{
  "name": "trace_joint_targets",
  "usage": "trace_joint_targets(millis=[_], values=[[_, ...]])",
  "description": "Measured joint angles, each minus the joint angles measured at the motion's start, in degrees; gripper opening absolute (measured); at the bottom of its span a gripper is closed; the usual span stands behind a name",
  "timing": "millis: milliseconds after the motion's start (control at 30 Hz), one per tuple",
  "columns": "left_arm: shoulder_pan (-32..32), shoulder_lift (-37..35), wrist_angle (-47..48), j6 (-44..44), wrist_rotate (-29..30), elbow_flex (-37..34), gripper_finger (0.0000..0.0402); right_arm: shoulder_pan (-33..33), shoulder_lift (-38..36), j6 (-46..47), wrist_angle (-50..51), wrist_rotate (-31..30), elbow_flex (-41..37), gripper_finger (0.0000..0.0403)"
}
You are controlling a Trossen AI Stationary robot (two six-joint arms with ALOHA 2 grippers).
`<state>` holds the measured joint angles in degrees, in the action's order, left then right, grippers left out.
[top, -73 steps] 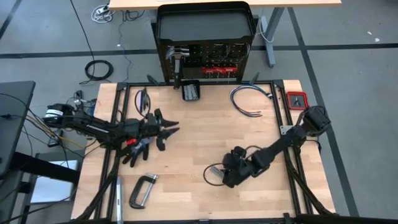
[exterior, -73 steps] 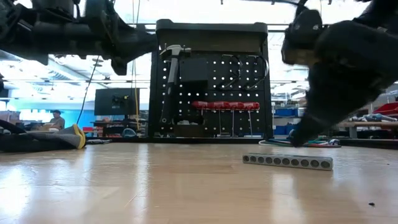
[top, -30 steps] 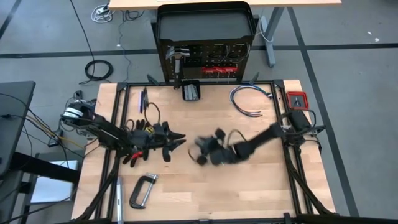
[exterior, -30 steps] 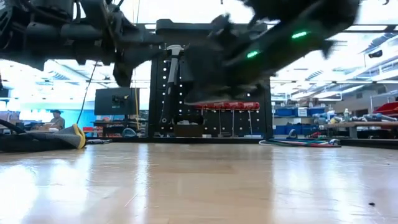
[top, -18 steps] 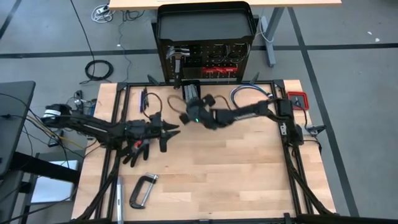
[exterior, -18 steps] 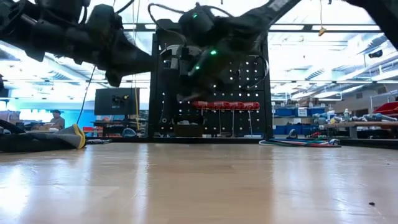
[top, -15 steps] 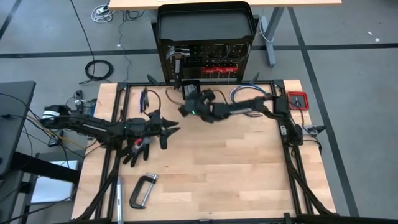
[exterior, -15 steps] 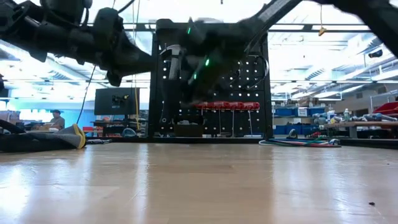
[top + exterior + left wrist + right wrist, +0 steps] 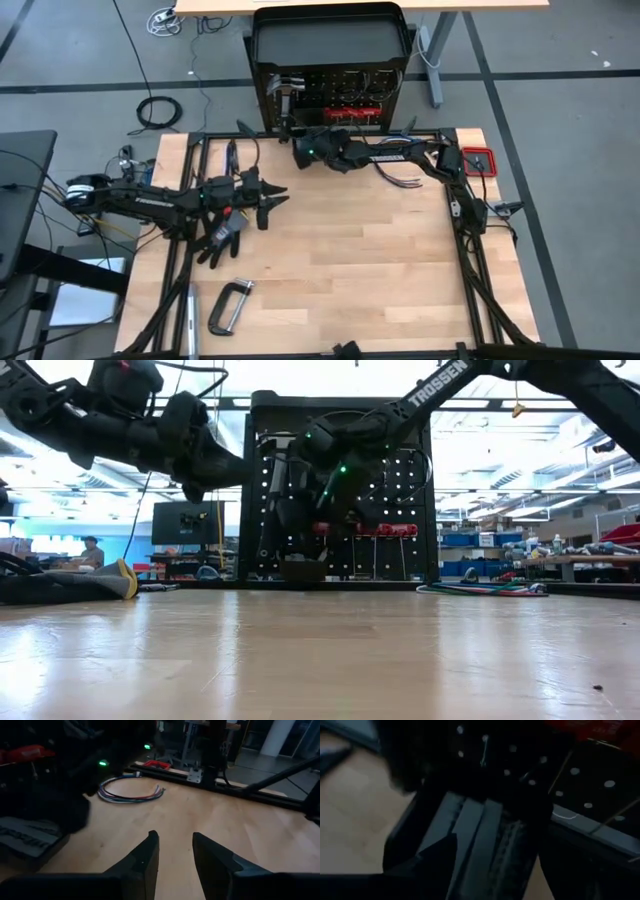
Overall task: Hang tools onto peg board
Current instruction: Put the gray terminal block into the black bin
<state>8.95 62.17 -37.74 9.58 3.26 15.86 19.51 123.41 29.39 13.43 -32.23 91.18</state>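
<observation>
Right gripper [image 9: 303, 152] sits over the small black box [image 9: 470, 840] at the tabletop's [image 9: 350, 260] far edge, just below the upright black perforated peg board [image 9: 330, 95], jaws parted, nothing visibly held. Left gripper [image 9: 172, 852] hovers half-open, empty, near the left edge.

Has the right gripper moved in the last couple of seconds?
Yes. The right gripper has swung from the table's near-right area across to the small black box at the foot of the peg board.

peg board [image 9: 340, 95] stands upright at the table's far edge, black, holes in a grid. hammer [image 9: 287, 90] hangs at its left, red-handled drivers [image 9: 350, 113] in a row lower right. grey c-clamp [image 9: 229, 306] lies flat near the front left.
</observation>
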Motion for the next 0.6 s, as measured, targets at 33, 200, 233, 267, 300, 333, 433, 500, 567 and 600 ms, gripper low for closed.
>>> trace_joint_targets(millis=[33, 200, 233, 267, 300, 333, 433, 500, 567, 600], values=[[0.50, -0.03, -0.06, -0.22, -0.68, 0.00, 0.0125, -0.53, -0.37, -1.13, 0.95, -0.06, -0.02, 0.0280], [2.58, -1.13, 0.65, -1.76, -4.64, 0.00, 0.0125, -4.26, -4.18, -7.79, 9.23, -0.33, -0.08, 0.0278], [2.93, -1.49, 0.64, -1.83, -4.97, 0.00, 0.0125, -4.82, -4.87, -9.40, 11.21, -0.38, -0.02, 0.0275], [3.36, -1.68, 0.35, -1.87, -5.42, 0.01, 0.0125, -5.08, -5.30, -11.39, 13.55, -0.41, -0.02, 0.0272], [3.70, -1.73, 0.21, -1.87, -5.58, 0.13, 0.0125, -5.19, -5.43, -13.74, 15.41, -0.02, -0.02, 0.0269], [4.07, -1.89, 0.40, -1.87, -5.92, 0.17, 0.0125, -5.19, -5.43, -16.59, 16.28, 1.45, -0.02, 0.0264], [5.09, -2.34, 0.22, -1.87, -7.29, 0.25, 0.0125, -5.04, -5.35, -30.63, 17.29, 8.70, -0.80, 0.0247], [5.50, -2.34, 0.50, -1.87, -8.01, 0.26, 0.0125, -4.88, -5.35, -40.91, 15.94, 9.69, -2.59, 0.0233], [5.69, -2.34, 0.61, -1.87, -9.00, 0.26, 0.0125, -4.07, -5.30, -48.13, 14.71, 9.68, -4.31, 0.0218], [5.68, -2.34, 0.57, -1.87, -9.20, 0.26, 0.0125, -3.38, -5.28, -50.31, 13.75, 9.85, -4.81, 0.0209]])
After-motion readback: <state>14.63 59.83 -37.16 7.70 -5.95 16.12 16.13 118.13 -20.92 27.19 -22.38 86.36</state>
